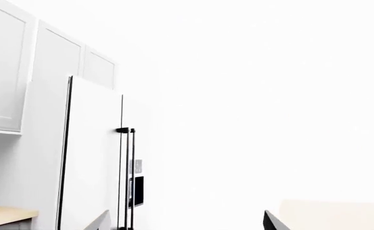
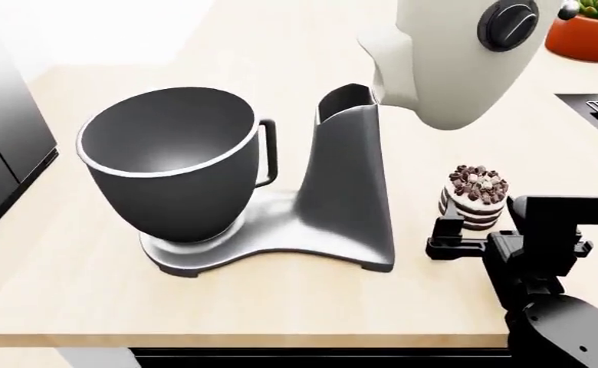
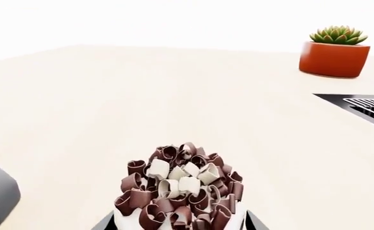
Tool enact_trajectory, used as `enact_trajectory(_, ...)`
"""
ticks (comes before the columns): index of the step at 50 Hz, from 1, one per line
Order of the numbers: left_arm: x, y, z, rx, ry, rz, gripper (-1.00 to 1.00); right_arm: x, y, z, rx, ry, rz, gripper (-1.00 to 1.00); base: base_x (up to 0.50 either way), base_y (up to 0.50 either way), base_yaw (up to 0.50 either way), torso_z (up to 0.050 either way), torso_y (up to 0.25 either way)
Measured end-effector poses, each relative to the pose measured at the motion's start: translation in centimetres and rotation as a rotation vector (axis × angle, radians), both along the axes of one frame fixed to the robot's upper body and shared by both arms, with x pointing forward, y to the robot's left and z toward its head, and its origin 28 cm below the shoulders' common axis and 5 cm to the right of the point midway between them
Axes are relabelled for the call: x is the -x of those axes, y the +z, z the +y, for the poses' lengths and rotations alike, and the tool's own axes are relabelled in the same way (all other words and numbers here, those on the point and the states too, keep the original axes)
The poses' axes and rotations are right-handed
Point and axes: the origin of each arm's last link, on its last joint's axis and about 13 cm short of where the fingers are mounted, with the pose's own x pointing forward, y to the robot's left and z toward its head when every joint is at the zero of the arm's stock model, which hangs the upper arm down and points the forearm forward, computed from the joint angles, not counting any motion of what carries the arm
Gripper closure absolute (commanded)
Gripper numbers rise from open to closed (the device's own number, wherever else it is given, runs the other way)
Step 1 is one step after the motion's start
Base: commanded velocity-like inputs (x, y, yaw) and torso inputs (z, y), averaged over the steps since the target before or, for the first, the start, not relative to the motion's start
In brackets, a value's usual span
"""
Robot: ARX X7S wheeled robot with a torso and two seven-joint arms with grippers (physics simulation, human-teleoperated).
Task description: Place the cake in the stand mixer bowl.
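The small round layer cake (image 2: 475, 196) topped with chocolate curls stands on the pale wooden worktop (image 2: 278, 299), right of the mixer. The right gripper (image 2: 461, 239) has its fingers spread around the cake's base; whether they grip it is unclear. Lifting and carrying it into the empty dark grey metal bowl (image 2: 168, 165) remains.

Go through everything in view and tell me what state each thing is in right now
cake: upright on the counter, between the right gripper's fingers.
stand mixer bowl: empty, seated on the mixer base.
mixer head: tilted up, clear of the bowl.
right gripper: around the cake's base.
refrigerator: doors closed.
succulent pot: upright.
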Motion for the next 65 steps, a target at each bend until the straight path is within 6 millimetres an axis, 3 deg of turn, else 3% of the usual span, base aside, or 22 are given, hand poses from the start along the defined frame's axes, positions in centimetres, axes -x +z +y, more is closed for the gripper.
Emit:
enact_trajectory(18,-0.1,-0.1,0.0,0.003,-0.003,0.003,-1.0,0.8,0.0,0.2,-0.012,0.007,-0.005,1.0,0.0,0.0,0.0,0.0,0.0)
enact_trajectory(40,0.0,-0.1,-0.1,0.005,-0.009,0.004,-1.0,6.7,1.6,1.8,0.046,0.07,-0.067,1.0,0.0,0.0,0.0,0.0,0.0)
enact_trajectory(52,0.0,-0.2,-0.1,0.005,-0.012,0.006,-1.0,10.3,3.3,3.6,0.078,0.155,-0.145,1.0,0.0,0.0,0.0,0.0,0.001)
enact_trajectory(65,0.0,-0.2,-0.1,0.007,-0.012,0.009,-1.0,12.1,4.5,6.7,0.08,0.285,-0.266,1.0,0.0,0.0,0.0,0.0,0.001)
